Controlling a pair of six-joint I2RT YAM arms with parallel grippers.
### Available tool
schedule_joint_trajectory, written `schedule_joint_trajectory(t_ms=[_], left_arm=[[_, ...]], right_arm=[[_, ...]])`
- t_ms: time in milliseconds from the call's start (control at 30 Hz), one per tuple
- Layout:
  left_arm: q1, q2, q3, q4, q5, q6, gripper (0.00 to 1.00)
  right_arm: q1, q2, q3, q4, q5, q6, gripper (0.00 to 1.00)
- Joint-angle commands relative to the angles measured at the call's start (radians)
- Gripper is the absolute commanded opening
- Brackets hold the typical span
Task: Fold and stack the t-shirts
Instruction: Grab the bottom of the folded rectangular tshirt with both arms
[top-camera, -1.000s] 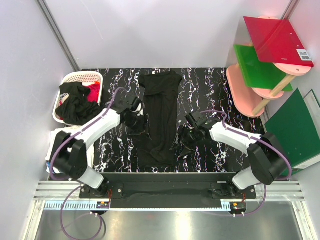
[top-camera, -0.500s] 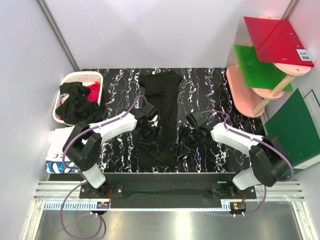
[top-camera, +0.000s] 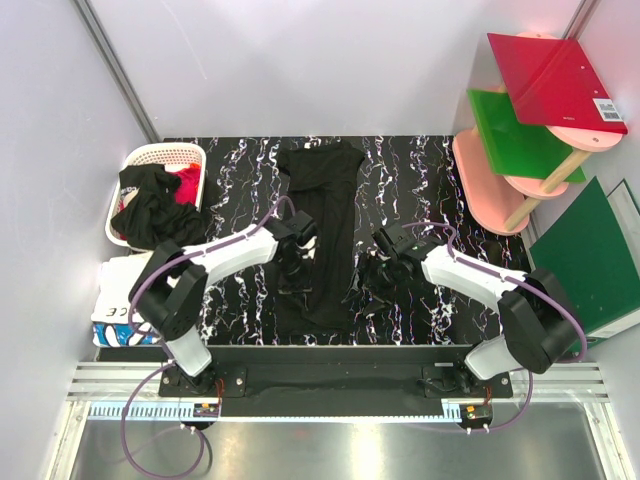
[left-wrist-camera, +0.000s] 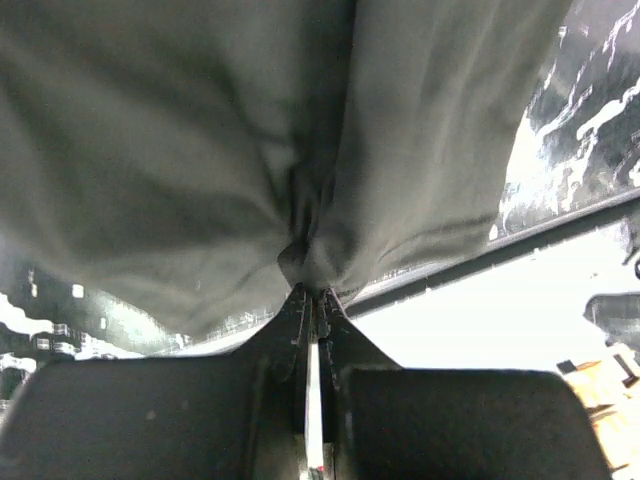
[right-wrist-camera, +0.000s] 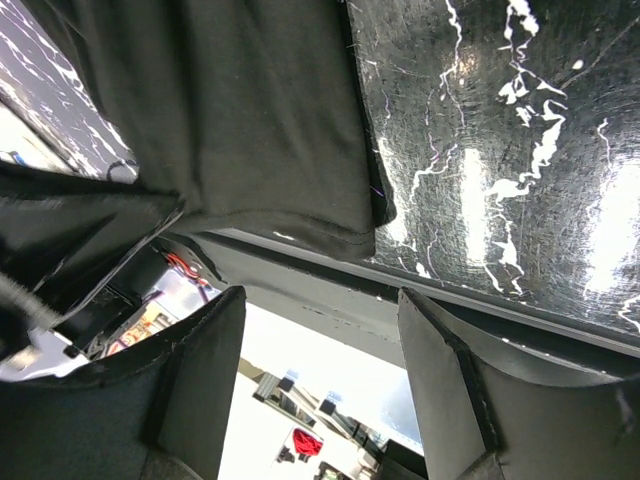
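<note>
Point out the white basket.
In the top view, the basket sits at the far left corner of the table, left of the laid-out black shirt, with other shirts heaped in it.

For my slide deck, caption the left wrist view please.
Left claw shut, pinching a bunched fold of the black t-shirt over the marbled table.

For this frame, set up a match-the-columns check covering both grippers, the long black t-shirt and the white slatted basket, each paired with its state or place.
Things:
1. left gripper
2. right gripper
3. long black cloth t-shirt
4. white slatted plastic basket

States or places:
A. open, nothing between its fingers
B. at the far left, holding a heap of black and red clothes
C. shut, pinching black cloth
D. laid lengthwise down the middle of the black marbled table

Pairs: 1-C, 2-A, 3-D, 4-B
</note>
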Motion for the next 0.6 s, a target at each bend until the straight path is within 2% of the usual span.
schedule_joint_trajectory(t_ms=[0, 133, 233, 267, 333, 367, 400, 433, 467, 567], left_arm=[[-0.004, -0.111, 0.02, -0.117, 0.049, -0.045, 0.0], [-0.004, -0.132, -0.067, -0.149, 0.131, -0.054, 0.01], [-0.006, -0.1, -0.141, -0.15, 0.179, -0.028, 0.07], [-0.01, -0.077, -0.156, -0.152, 0.181, -0.018, 0.14], [-0.013, -0.033, -0.193, -0.146, 0.193, 0.018, 0.17], [-0.017, -0.019, -0.199, -0.147, 0.199, 0.03, 0.3], [-0.018, -0.007, -0.204, -0.144, 0.21, 0.039, 0.49], [-0.02, -0.002, -0.207, -0.15, 0.213, 0.055, 0.8], [-0.021, -0.013, -0.204, -0.157, 0.207, 0.058, 0.99], [-0.021, -0.11, -0.154, -0.198, 0.113, 0.041, 0.99]], right_arm=[[0.007, 0.004, 0.016, -0.012, 0.01, -0.025, 0.7], [0.007, 0.024, 0.02, -0.013, 0.003, -0.04, 0.7], [0.007, 0.037, 0.028, -0.013, -0.005, -0.045, 0.7], [0.007, 0.047, 0.031, -0.015, -0.007, -0.048, 0.7], [0.007, 0.057, 0.039, -0.013, -0.011, -0.054, 0.71], [0.007, 0.069, 0.043, -0.015, -0.016, -0.056, 0.71], [0.007, 0.073, 0.051, -0.017, -0.02, -0.059, 0.71], [0.005, 0.08, 0.056, -0.017, -0.024, -0.063, 0.71], [0.005, 0.087, 0.06, -0.021, -0.03, -0.065, 0.71], [0.007, 0.086, 0.071, -0.018, -0.037, -0.053, 0.72]])
